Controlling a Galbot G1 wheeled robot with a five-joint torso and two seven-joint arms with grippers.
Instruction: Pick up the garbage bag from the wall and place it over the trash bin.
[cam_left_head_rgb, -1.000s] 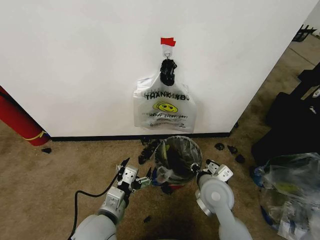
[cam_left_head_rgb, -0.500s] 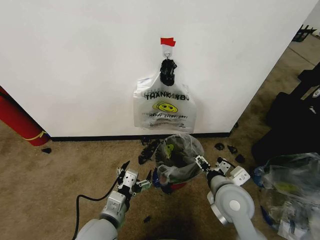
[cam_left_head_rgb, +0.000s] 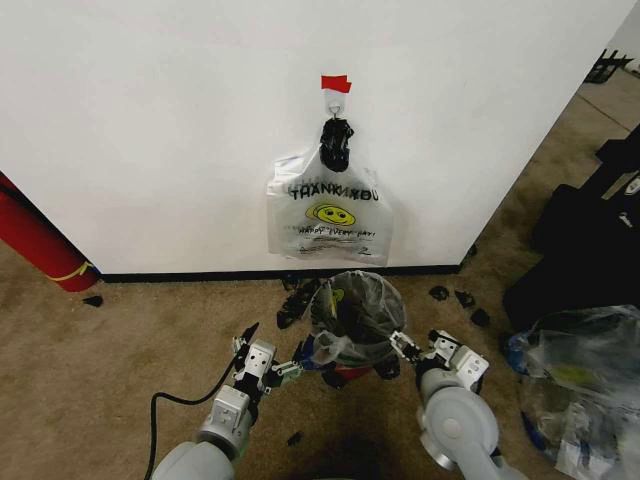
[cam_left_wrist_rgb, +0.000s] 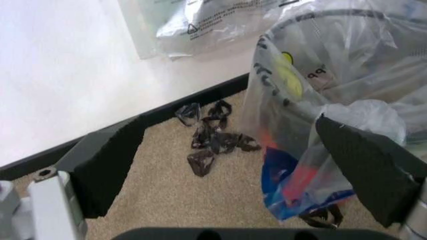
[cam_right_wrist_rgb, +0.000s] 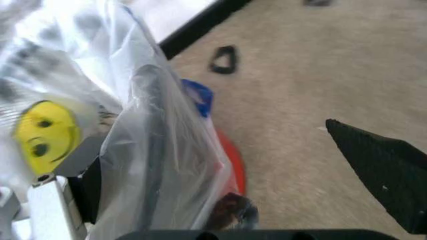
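Head view, bin: the trash bin stands on the carpet by the wall, under the white smiley bag
Head view, bag: the garbage bag is draped over the bin's rim
Head view, arms: left gripper just left of the bin, right gripper just right of it
Left wrist view: fingers spread apart, holding nothing; blue patch of the bag low by the bin's base; black scraps lie along the baseboard
Right wrist view: jaws wide apart, bag plastic against one finger, not clamped; yellow print visible
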